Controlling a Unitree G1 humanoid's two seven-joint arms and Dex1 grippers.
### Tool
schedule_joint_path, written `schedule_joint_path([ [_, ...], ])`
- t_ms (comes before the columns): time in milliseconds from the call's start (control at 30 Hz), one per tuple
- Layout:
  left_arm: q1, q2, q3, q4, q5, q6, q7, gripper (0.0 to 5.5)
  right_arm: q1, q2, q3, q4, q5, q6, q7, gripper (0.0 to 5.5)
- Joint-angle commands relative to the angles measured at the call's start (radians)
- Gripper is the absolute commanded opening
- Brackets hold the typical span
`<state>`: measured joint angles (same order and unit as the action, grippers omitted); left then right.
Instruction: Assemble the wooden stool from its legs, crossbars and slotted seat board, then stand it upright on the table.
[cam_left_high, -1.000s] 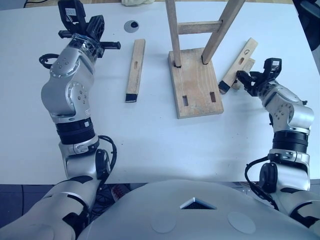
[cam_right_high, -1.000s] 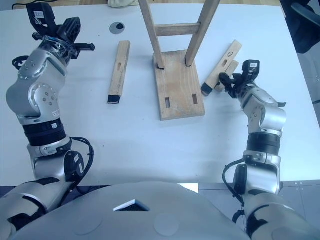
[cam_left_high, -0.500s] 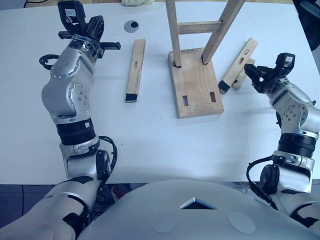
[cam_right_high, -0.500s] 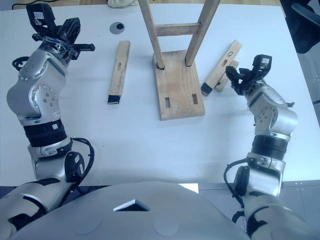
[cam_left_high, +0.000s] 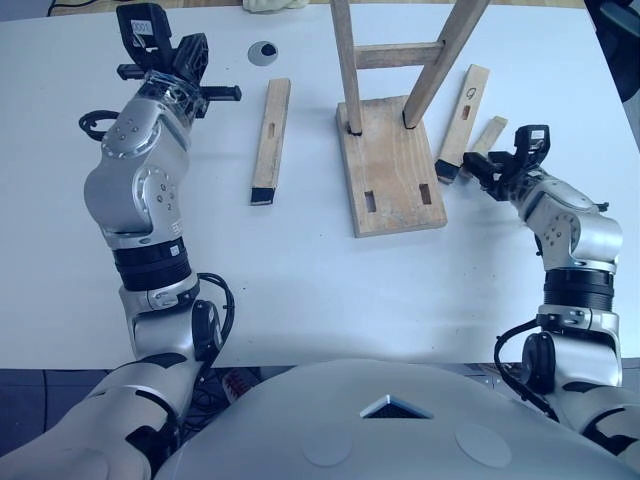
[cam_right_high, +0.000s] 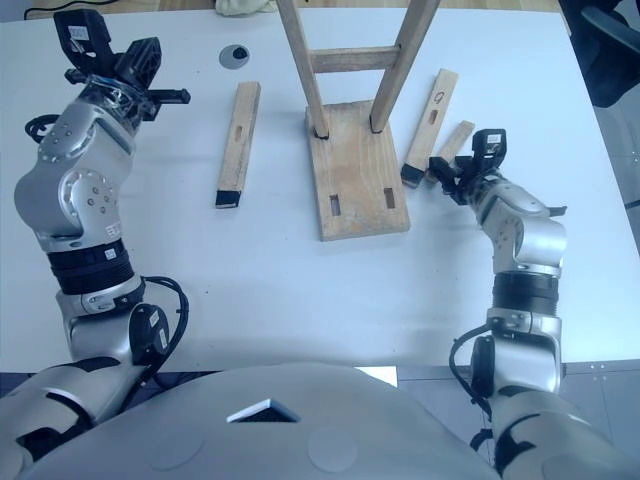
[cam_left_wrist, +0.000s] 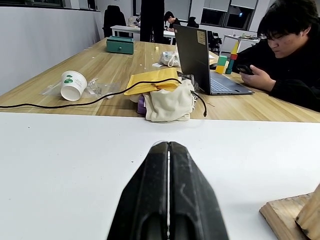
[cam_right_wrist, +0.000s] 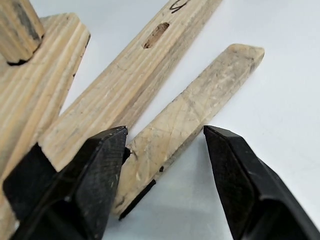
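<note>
Seemingly dark-tipped, the pale, scuffed short crossbar (cam_right_wrist: 192, 102) lies within the wide-spread right pincer (cam_right_wrist: 165, 131).

The right pincer (cam_left_high: 484, 172) stands spread over the near end of a short bar (cam_left_high: 490, 134). A loose leg (cam_left_high: 463, 108) lies just beside its inner finger. Past that, the seat (cam_left_high: 395, 190) with two standing legs (cam_left_high: 344, 60) bars the way. Outward and behind it, the table (cam_left_high: 400, 290) gives room. To the right of the left pincer lies another leg (cam_left_high: 271, 140), slightly apart.
</note>
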<state>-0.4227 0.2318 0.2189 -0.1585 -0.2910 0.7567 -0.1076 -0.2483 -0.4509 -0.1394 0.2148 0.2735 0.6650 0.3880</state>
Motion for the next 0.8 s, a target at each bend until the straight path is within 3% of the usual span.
schedule_joint_path([
  [33, 0.011, 0.005, 0.006, -0.002, 0.005, -0.006, 0.008, 0.00, 0.052, -0.109, 0.008, -0.015, -0.023, 0.057, 0.069, 2.81],
  [267, 0.019, -0.011, 0.006, -0.010, 0.008, -0.015, 0.022, 0.00, -0.018, -0.193, 0.010, 0.021, 0.022, 0.124, 0.211, 2.81],
  [533, 0.005, -0.003, 0.012, 0.002, 0.005, -0.037, 0.023, 0.00, -0.005, -0.210, 0.064, 0.102, -0.040, 0.074, 0.258, 1.41],
  [667, -0.006, -0.004, 0.007, -0.018, -0.012, -0.134, -0.023, 0.00, -0.002, -0.222, 0.086, 0.167, -0.128, -0.060, 0.197, 1.29],
  [800, -0.056, -0.093, 0.106, -0.148, -0.369, -0.060, -0.135, 0.47, -0.098, -0.161, -0.076, 0.090, -0.099, -0.349, 0.045, 1.29],
])
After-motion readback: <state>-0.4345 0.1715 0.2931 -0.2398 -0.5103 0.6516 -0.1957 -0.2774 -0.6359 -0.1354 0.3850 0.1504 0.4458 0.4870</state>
